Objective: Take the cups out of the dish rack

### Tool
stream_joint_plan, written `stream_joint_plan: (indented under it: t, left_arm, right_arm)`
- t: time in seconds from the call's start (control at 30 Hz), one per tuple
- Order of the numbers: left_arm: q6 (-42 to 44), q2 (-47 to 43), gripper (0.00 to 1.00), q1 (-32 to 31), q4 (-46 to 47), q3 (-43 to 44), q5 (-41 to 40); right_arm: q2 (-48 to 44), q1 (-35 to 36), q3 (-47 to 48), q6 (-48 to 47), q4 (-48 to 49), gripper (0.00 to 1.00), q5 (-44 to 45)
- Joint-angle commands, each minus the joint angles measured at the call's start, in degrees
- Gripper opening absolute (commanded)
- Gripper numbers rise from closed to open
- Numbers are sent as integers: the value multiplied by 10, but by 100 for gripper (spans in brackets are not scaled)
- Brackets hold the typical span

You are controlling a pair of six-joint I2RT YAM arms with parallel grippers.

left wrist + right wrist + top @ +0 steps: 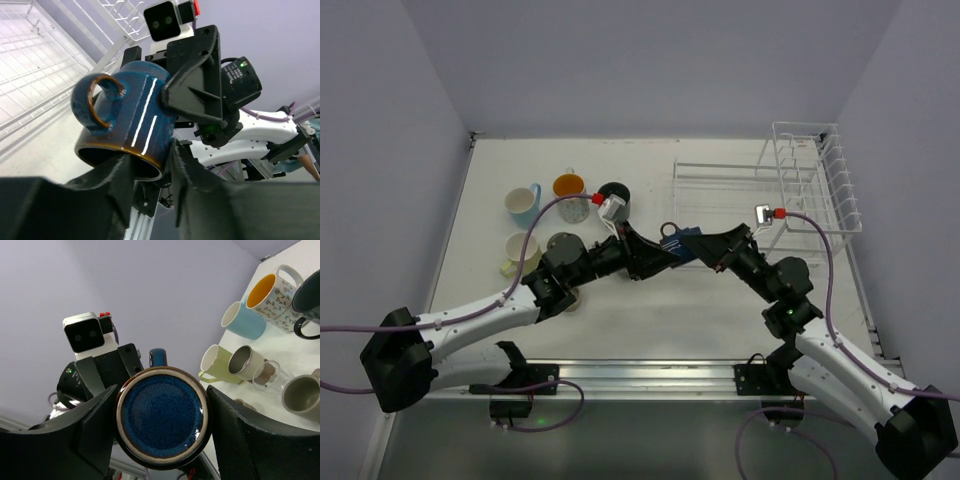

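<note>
Handover step, in front of the dish rack (810,185): my right gripper (162,427) was clamped on the navy mug (135,115); my left gripper (150,187) straddled its rim, grip I couldn't tell. Next, left needed a firm pinch before right released

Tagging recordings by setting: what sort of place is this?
Probably a lab robot cell, not a kitchen: bare lilac walls around a white table, two bolted arms, a dish rack and cups staged on it.
</note>
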Motion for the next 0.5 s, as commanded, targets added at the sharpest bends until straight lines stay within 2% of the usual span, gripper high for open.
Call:
stream_joint_plan:
  t: [0.0, 0.03, 0.1, 0.13, 0.23, 0.27, 0.3, 0.33, 0.37, 0.43, 0.47]
  left_arm:
    - [3, 3, 30, -6, 71, 4, -25]
    - [7, 1, 17, -6, 70, 2, -30]
    - [19, -7, 1, -6, 46, 2, -42]
    - [34, -21, 0, -6, 34, 3, -57]
    - [88, -56, 0, -6, -85, 31, -102]
    - [107, -61, 0, -6, -187, 48, -115]
    - [126, -65, 0, -6, -251, 66, -130]
    - [166, -63, 0, -6, -310, 107, -155]
    - [183, -63, 0, -6, -428, 125, -165]
    - [212, -63, 0, -6, -529, 162, -208]
    - [218, -65, 0, -6, -612, 171, -219]
  right_arm:
    - [12, 34, 1, 7, 64, 27, 6]
    - [22, 39, 2, 7, 64, 27, 8]
    - [30, 50, 3, 4, 70, 31, 10]
    - [36, 52, 4, 2, 67, 45, 11]
    - [30, 52, 9, -19, 38, 76, 13]
    - [23, 52, 25, -49, -18, 93, 18]
    - [13, 52, 35, -69, -54, 99, 26]
    - [2, 51, 45, -87, -87, 99, 35]
    - [-18, 52, 64, -122, -155, 99, 51]
    - [-39, 52, 77, -156, -214, 99, 73]
    - [-60, 52, 82, -182, -263, 99, 97]
